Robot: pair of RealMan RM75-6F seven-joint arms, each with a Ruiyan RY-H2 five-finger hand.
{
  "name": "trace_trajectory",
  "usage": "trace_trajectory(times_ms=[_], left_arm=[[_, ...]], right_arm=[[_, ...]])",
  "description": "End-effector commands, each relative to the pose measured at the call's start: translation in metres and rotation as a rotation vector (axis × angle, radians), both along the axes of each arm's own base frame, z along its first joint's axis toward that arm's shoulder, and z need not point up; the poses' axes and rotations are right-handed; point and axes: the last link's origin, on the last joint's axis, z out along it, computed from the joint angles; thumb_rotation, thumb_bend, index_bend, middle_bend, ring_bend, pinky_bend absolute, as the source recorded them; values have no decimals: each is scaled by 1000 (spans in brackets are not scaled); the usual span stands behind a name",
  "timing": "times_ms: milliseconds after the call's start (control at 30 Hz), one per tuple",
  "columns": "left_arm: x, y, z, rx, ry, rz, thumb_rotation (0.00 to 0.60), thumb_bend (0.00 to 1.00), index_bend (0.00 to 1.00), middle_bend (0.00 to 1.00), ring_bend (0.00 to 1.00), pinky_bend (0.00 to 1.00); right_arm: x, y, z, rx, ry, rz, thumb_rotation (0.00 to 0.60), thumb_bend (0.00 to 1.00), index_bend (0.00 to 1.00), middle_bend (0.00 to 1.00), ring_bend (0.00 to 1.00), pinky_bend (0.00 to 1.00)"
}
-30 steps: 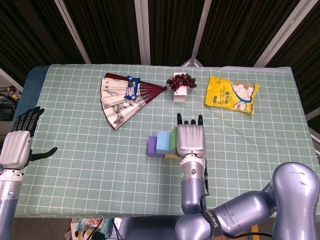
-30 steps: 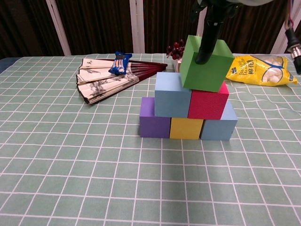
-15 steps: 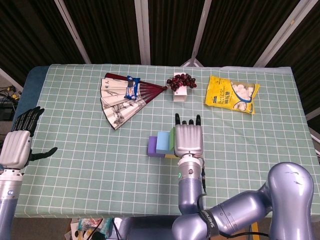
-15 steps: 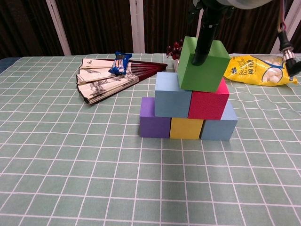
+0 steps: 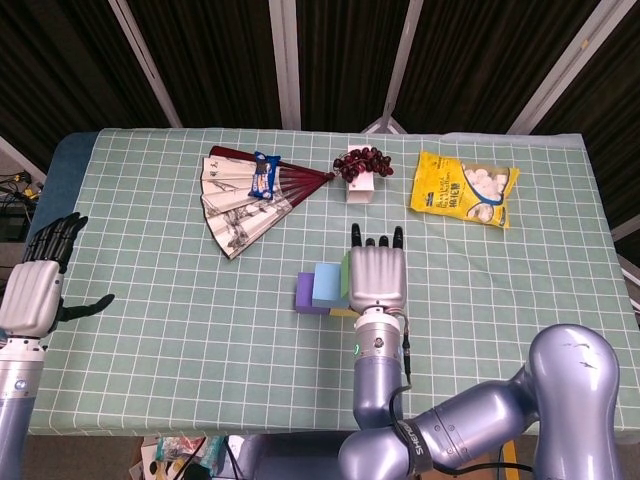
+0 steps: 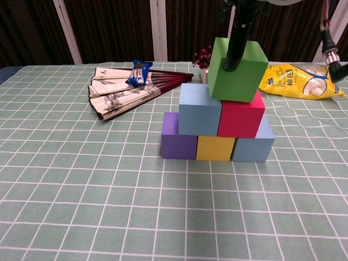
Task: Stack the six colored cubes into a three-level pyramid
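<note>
Right hand [image 5: 377, 277] grips the green cube [image 6: 237, 69], tilted, low corner toward the red cube [image 6: 240, 117] at five o'clock. Seat lies toward nine o'clock, centred over the seam with the upper blue cube [image 6: 198, 109].

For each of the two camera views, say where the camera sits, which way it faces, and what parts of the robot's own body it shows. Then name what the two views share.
Head view: high above the near table edge, looking steeply down; shows the left hand, right hand and right arm.
Chest view: above the table top, looking forward and down across it; shows only fingers of the right hand on the green cube.
Shared: cube pyramid, fan, yellow bag.
</note>
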Motion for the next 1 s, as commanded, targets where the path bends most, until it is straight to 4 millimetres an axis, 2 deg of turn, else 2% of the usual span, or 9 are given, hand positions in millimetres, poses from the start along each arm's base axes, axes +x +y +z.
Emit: trace_trajectory(times_ms=[33, 1000], left_arm=[[0, 0, 0, 0, -1, 0, 600, 47, 0, 14, 0, 9], [-1, 0, 1, 3, 2, 2, 600, 47, 0, 14, 0, 9]], right_arm=[[1, 0, 0, -1, 3, -2, 600, 332, 0, 372, 213, 65], [4, -2, -4, 10, -2, -20, 600, 332, 0, 418, 213, 66]])
